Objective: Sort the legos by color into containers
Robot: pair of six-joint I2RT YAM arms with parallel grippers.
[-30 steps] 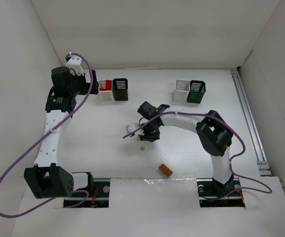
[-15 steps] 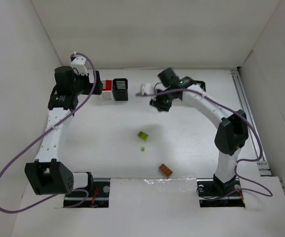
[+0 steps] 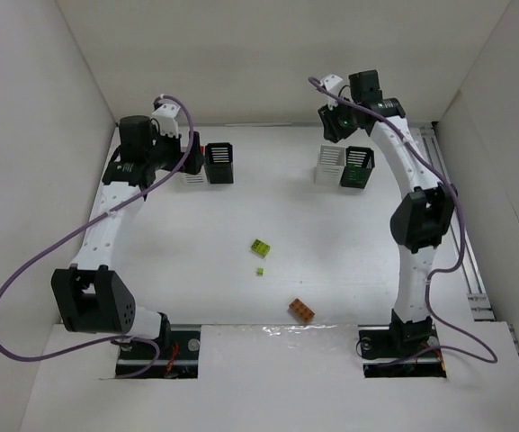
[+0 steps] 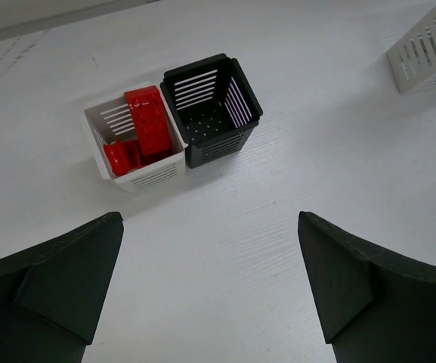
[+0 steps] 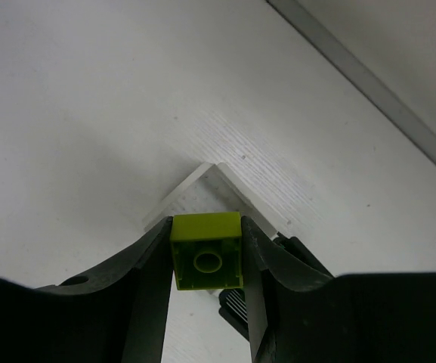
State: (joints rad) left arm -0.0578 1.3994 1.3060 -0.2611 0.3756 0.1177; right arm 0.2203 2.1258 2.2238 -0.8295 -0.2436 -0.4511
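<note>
Right wrist: right jaws clamp yellow-green lego (image 5: 206,251) over white bin's corner (image 5: 201,177); left jaws gape.

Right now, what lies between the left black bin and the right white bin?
Only bare table between the black bin and the white bin, seen in the top view.

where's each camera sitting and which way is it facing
Top: above and behind, facing down at the table; left arm and right arm show.
Left wrist: on the left arm, facing down at a white bin of red bricks beside a black bin; open left gripper shows.
Right wrist: on the right arm, facing down at the table; right gripper holds a yellow-green brick.
Shared: top and left wrist show the black bin.
</note>
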